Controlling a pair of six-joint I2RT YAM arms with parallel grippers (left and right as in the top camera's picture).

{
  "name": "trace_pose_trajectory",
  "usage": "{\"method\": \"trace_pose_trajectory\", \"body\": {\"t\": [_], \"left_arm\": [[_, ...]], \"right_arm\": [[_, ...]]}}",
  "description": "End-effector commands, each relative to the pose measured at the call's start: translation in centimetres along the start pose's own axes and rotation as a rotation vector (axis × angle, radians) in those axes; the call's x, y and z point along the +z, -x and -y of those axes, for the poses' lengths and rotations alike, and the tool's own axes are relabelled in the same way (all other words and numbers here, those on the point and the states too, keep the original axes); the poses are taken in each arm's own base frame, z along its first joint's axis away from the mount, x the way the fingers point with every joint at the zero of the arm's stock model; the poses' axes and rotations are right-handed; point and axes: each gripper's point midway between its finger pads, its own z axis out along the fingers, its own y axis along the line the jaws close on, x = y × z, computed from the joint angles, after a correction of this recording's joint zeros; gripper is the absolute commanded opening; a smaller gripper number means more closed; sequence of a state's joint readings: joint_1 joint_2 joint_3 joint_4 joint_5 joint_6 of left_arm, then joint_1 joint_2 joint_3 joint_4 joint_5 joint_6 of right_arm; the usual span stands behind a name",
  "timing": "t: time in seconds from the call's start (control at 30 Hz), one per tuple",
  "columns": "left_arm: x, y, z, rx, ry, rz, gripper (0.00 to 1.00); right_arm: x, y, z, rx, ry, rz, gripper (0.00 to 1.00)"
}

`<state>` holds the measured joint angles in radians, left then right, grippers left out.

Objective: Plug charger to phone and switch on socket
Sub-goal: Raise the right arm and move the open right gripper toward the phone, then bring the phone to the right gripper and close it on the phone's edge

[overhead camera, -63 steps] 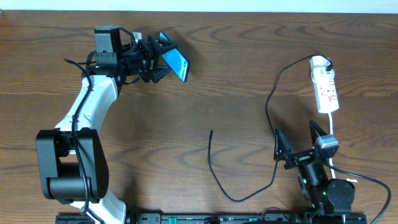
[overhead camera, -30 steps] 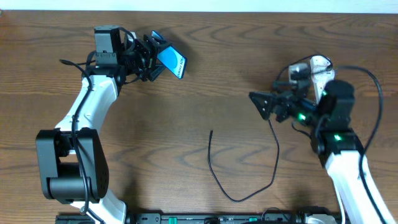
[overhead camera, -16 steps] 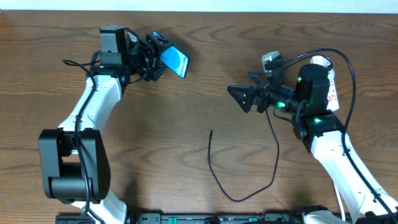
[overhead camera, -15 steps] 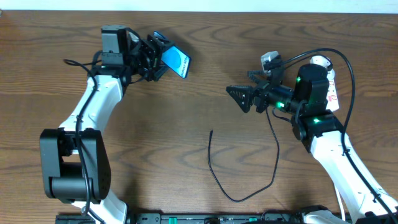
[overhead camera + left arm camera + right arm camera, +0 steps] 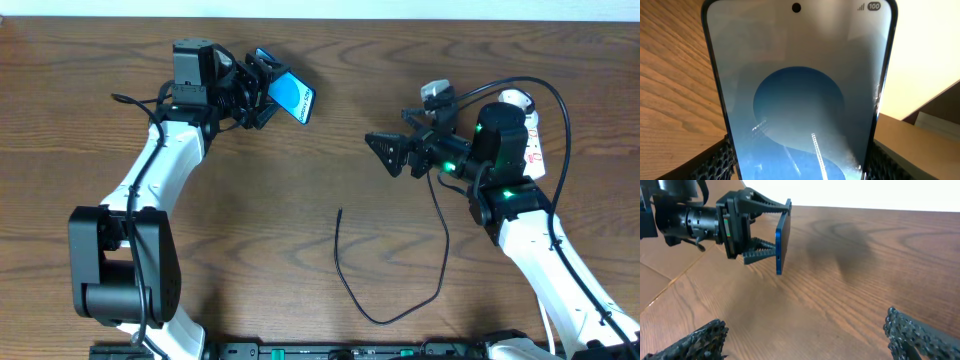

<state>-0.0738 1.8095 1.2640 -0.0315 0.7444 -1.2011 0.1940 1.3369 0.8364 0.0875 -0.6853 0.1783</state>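
2 white arms, black joints, seemingly green LEDs

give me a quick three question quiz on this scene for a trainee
1. What does the free tip of the charger rest on?
2. True or false: the phone lies flat with no hand on it.
3. The right hand holds: A the phone; B the charger; C nothing.
Key: 1 the table; 2 false, the left hand grips it; 3 C.

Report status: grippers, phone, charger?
Left gripper shut on the phone. Right gripper open, empty. Charger loose on the table, tip unplugged. Nothing seen in the way.
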Motion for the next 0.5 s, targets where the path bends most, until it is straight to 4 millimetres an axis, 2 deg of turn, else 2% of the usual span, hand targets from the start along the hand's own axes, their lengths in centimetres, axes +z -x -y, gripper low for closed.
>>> {"method": "trace_pose_trajectory", "body": {"t": [0.0,0.17,0.47], "left_arm": [[-0.8,-0.1,1.6,0.025,-0.037,0.011,0.07],[-0.7,-0.1,1.6,0.024,-0.04,0.011,0.07],[0.2,-1.6,1.8,0.034,-0.032,-0.013,0.08]], "right_arm": [[0.3,0.8,-0.2,0.046,0.001,0.013,0.99],[0.8,0.5,0.6,0.146,-0.052,0.015,0.99],[2.9,-0.3,-1.0,0.121,-0.019,0.0,0.99]]}}
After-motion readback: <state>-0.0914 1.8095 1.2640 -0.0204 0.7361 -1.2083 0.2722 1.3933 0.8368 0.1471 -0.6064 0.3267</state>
